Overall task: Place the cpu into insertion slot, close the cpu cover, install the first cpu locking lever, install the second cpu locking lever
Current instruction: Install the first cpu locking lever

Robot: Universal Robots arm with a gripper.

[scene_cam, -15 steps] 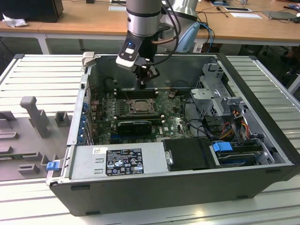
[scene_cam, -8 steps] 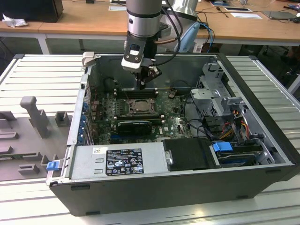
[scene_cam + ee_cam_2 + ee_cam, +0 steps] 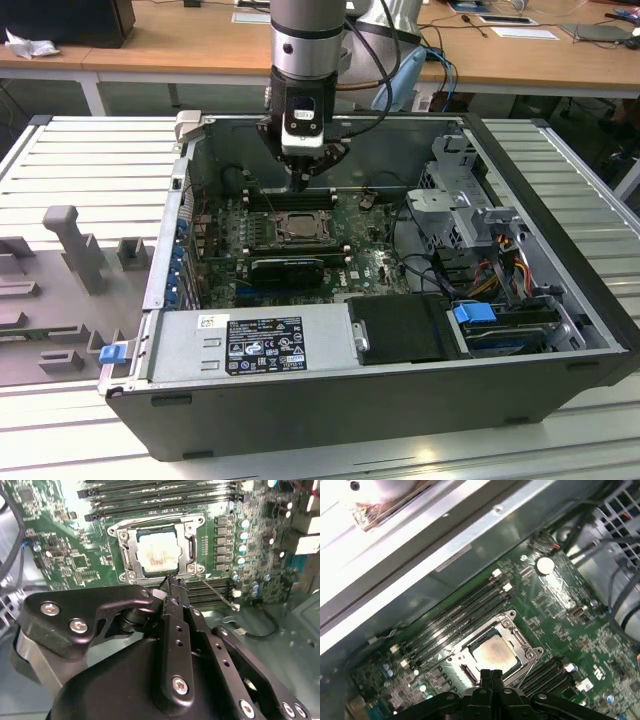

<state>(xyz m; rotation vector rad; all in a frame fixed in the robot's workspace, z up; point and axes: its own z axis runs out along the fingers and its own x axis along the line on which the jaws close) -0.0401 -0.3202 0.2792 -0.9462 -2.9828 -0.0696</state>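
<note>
Your open computer case lies on its side, with the green motherboard facing up. The cpu sits in the insertion slot, framed by the cpu cover, which looks lowered. Your gripper, tips pinched together and holding nothing, hovers at the cover's edge beside a thin locking lever that juts out. Pushing off-line could skid the tips onto the board.

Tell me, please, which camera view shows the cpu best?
The second wrist view: the cpu lies nearly face-on, its whole pale top clear inside the cpu cover. The first wrist view shows it aslant, the shut gripper at its near edge. The exterior view shows a small pale square beneath the gripper.
</note>
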